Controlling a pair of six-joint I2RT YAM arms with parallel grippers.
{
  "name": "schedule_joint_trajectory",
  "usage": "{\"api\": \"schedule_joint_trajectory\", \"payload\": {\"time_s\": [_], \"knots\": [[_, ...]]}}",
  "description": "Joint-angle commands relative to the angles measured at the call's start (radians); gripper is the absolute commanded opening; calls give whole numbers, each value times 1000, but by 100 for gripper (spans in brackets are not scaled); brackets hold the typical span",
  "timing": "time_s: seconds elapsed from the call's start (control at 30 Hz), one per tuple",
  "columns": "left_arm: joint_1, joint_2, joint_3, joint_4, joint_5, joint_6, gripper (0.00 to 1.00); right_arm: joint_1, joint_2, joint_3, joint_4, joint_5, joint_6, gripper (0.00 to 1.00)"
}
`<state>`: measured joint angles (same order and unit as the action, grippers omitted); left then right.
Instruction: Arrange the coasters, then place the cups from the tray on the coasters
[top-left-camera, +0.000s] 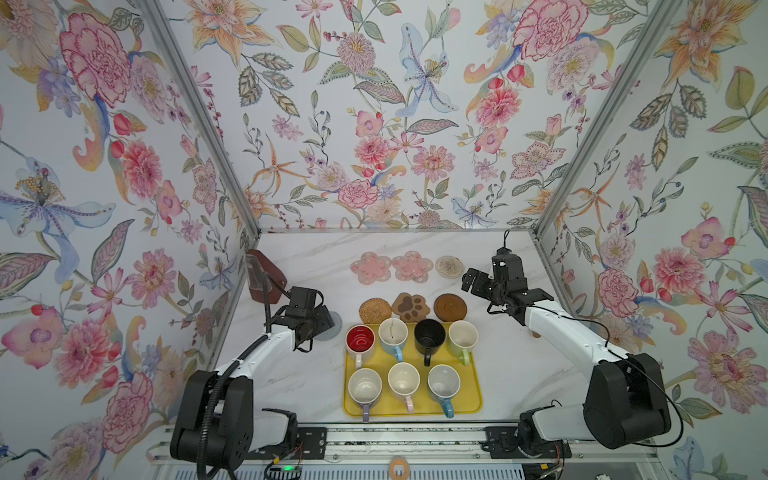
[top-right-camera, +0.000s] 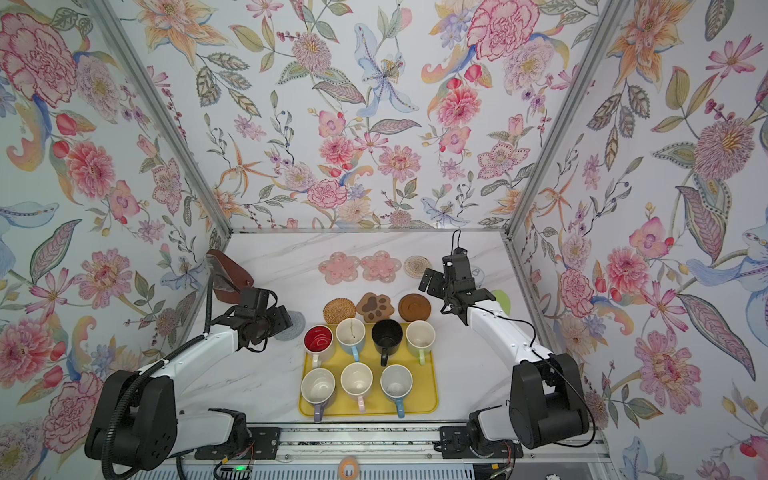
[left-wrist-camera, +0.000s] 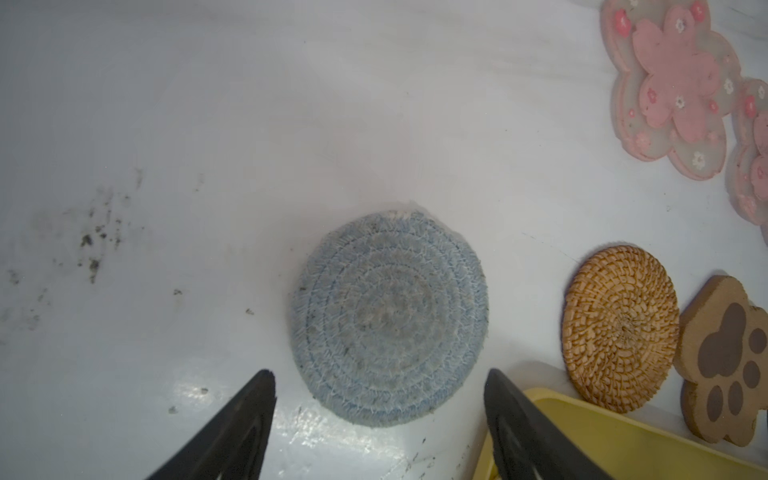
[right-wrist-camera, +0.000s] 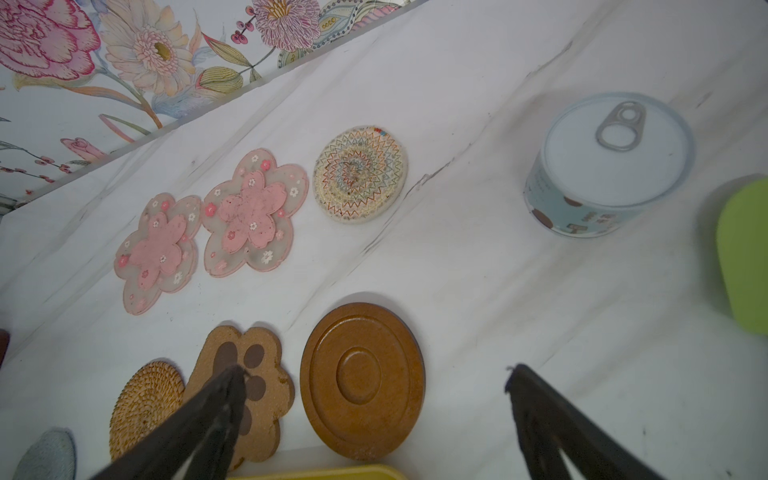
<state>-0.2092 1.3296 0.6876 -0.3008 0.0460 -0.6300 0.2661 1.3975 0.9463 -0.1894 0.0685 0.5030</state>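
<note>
- Left wrist view — the left end effector (left-wrist-camera: 379, 373) has its two fingers wide apart and clamps nothing. The grey woven coaster (left-wrist-camera: 388, 320) lies flat on the white bench (left-wrist-camera: 166, 124) just ahead of the tips, and its near edge shows between them. To one side of it, with a gap, lies the tan rattan coaster (left-wrist-camera: 619, 328), and just beside that the paw coaster (left-wrist-camera: 727, 365). A corner of the yellow tray (left-wrist-camera: 582, 432) shows near the rattan one. Farther off lie the first pink flower coaster (left-wrist-camera: 673, 91) and the second pink flower coaster (left-wrist-camera: 754, 166), the second one cut by the picture edge.
- Right wrist view — the right end effector (right-wrist-camera: 374, 370) has its fingers wide apart too, and it is empty. The dark wooden coaster (right-wrist-camera: 361, 380) lies flat on the bench, just beside the paw coaster. The pale woven coaster (right-wrist-camera: 360, 174) lies in one line with the two pink ones. Well apart stands a small ring-pull can (right-wrist-camera: 611, 166), upright.
- Both top views: the tray sits at the front middle of the bench and carries all seven mugs, upright.
  - The far row has the white mug with red inside (top-left-camera: 360, 337), the light blue mug (top-left-camera: 393, 332), the black mug (top-left-camera: 429, 334) and the light green mug (top-left-camera: 463, 336).
  - The near row has the lilac mug (top-left-camera: 365, 384), the pink mug (top-left-camera: 403, 380) and the blue mug (top-left-camera: 444, 382).
  - Six coasters lie in two rows of three behind the tray.
  - The grey one lies left of the tray's far corner, partly hidden under the left end effector.
</note>
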Motion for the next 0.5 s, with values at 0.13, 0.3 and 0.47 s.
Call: {"api": "schedule_joint_trajectory", "payload": {"time_s": [0.13, 0.3, 0.47], "knots": [[-35, 89, 45, 15, 6, -46, 79, -4, -33, -4, -32, 16, -5, 99], [-46, 123, 62, 27, 14, -54, 77, -5, -51, -27, -32, 20, -5, 99], [-52, 157, 63, 27, 11, -71, 76, -7, -67, -43, -34, 22, -5, 99]]}}
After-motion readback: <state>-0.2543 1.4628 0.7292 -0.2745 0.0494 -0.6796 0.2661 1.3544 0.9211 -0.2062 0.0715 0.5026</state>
